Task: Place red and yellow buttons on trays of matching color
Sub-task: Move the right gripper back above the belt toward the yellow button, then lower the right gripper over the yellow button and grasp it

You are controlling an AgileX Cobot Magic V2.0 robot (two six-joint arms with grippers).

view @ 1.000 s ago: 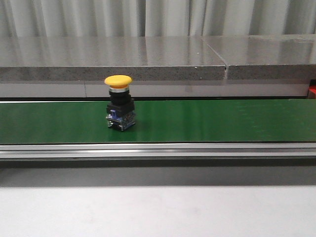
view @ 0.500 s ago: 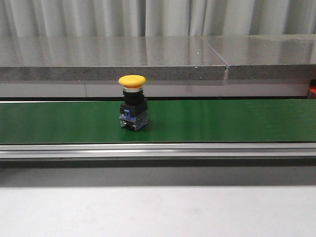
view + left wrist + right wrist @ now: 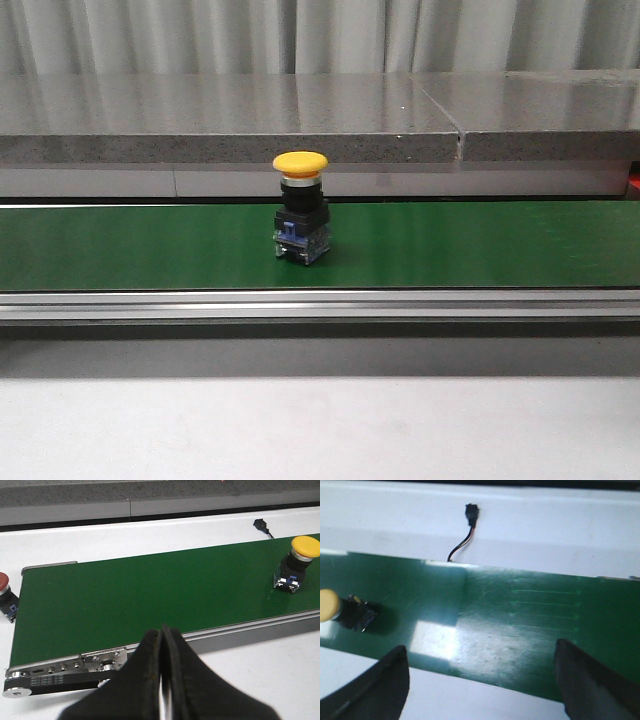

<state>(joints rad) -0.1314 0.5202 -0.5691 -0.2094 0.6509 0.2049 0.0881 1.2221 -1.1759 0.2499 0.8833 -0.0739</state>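
Observation:
A yellow button (image 3: 300, 218) with a black body stands upright on the green conveyor belt (image 3: 480, 245), near the middle in the front view. The left wrist view shows the yellow button (image 3: 298, 562) far along the belt (image 3: 150, 595), and a red button (image 3: 5, 596) on the white table off the belt's end. My left gripper (image 3: 162, 632) is shut on nothing, over the belt's near rail. My right gripper (image 3: 480, 652) hangs open over the belt's near edge (image 3: 485, 630), with the yellow button (image 3: 342, 610) well off to one side. No trays are in view.
A grey stone ledge (image 3: 300, 120) runs behind the belt. A metal rail (image 3: 320, 303) borders its front, with white table (image 3: 320, 430) before it. A loose black connector with wires (image 3: 467, 522) lies on the white surface past the belt.
The yellow button has travelled to the right along the belt, from left of centre to about the middle of the front view.

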